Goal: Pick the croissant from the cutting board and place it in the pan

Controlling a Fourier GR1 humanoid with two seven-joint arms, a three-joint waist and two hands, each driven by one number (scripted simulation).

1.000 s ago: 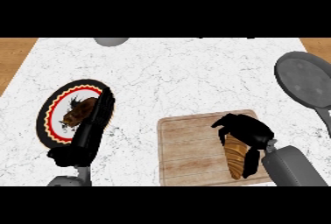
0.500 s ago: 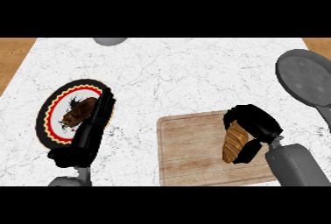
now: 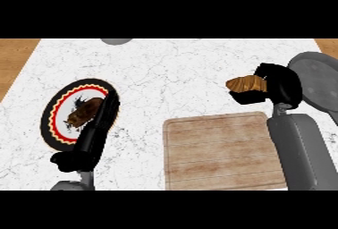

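At upper right, the right robot hand (image 3: 280, 85) curls around a ridged golden croissant (image 3: 246, 83), beside the round grey pan (image 3: 320, 76), above the rectangular wooden cutting board (image 3: 221, 150). The left robot hand (image 3: 99, 125) lies straight-fingered, lower left.

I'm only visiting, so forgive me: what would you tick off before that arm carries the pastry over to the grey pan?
1. Croissant held in right hand, fingers curled round it: ok.
2. Croissant lifted off the cutting board: ok.
3. Pan free to receive it: ok as far as shown; part is cut off by the edge.
4. Croissant over the pan: not ok, it hangs left of it.
5. Left hand out of the way, by the plate: ok.
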